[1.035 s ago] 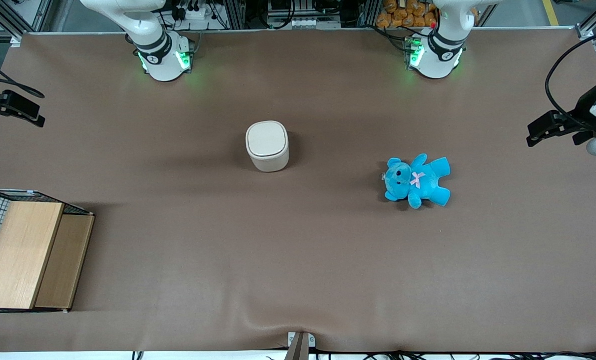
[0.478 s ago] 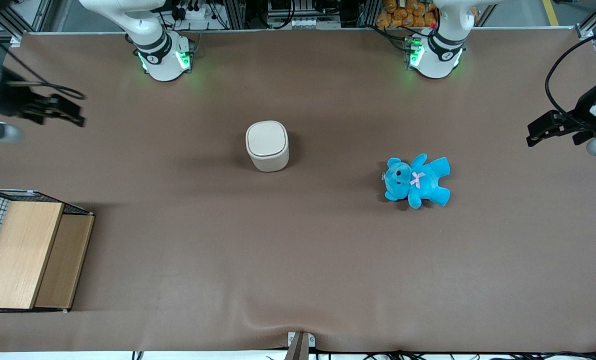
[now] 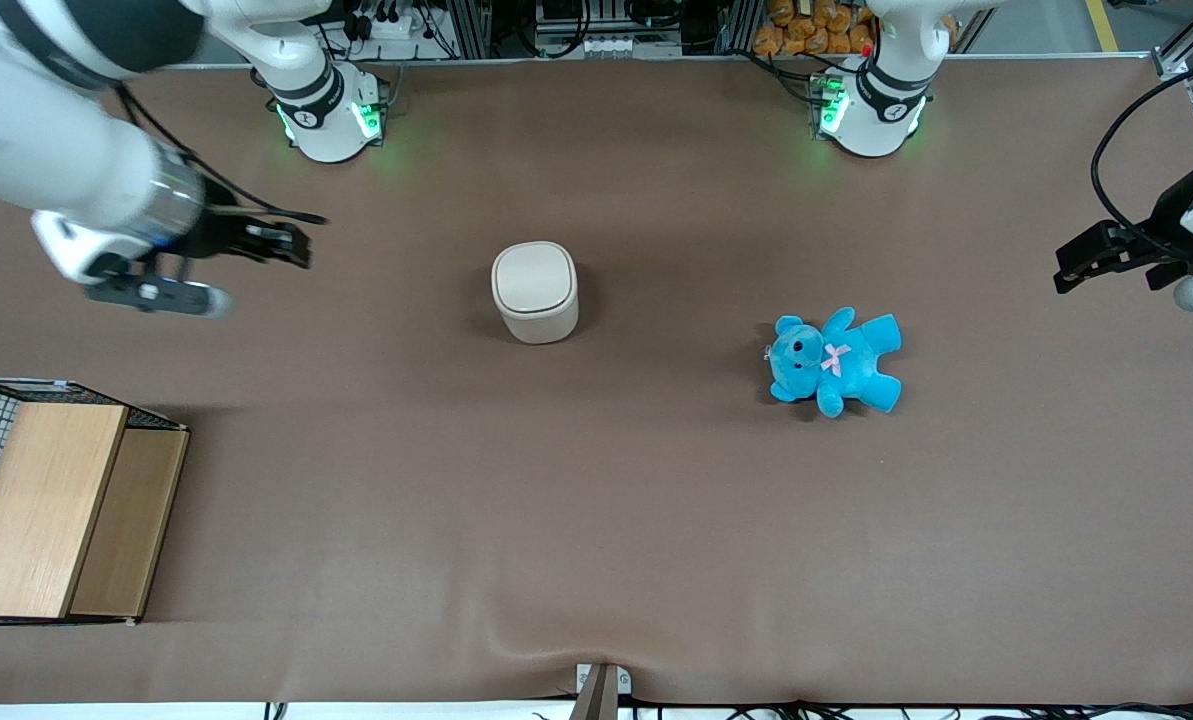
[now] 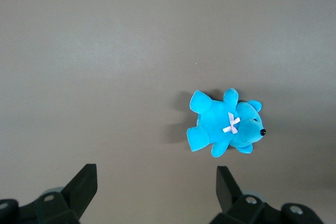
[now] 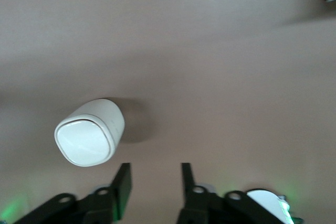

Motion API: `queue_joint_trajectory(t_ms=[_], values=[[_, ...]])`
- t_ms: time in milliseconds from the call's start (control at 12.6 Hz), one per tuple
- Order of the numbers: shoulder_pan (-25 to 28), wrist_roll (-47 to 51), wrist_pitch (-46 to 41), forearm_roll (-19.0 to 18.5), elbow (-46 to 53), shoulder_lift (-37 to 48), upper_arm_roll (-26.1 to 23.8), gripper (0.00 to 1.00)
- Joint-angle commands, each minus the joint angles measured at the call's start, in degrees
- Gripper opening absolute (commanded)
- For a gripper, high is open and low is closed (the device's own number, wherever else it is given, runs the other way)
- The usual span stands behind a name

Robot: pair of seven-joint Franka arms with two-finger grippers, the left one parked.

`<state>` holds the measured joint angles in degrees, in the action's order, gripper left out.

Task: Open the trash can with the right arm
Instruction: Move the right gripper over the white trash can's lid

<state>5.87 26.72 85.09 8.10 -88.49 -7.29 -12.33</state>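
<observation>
The gripper, fingers parted, hangs above the table near the lid-closed trash can.

The right arm is glossy white with a black joint band, a silver wrist ring and a thin black cable. Its black two-finger gripper sits upper left of the front view, fingers parted. Green lights glow at its base.

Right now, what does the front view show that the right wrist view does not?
Only the front view shows the teddy, most of the wooden box and much of the right arm, whose gripper hangs toward the working arm's end of the table. Only the wrist view shows the open fingers from close up. Both show the trash can with its lid closed.
</observation>
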Motion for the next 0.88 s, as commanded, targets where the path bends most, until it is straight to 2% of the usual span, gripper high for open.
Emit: queue_joint_trajectory(t_ms=[0,239,398,558,796], values=[[-0.4,1.2,5.6,0.7,-5.0,0.4,-4.7,0.16],[0.4,1.2,13.8,0.6,-11.8,0.4,-8.8,0.0],[1.8,4.1,19.8,0.4,-15.9,-0.5,-11.2,0.0],[2.7,4.3,21.0,-3.2,-16.3,-3.4,-13.6,0.0],[6.6,7.9,28.3,-4.6,-21.5,-4.8,-14.1,0.0]])
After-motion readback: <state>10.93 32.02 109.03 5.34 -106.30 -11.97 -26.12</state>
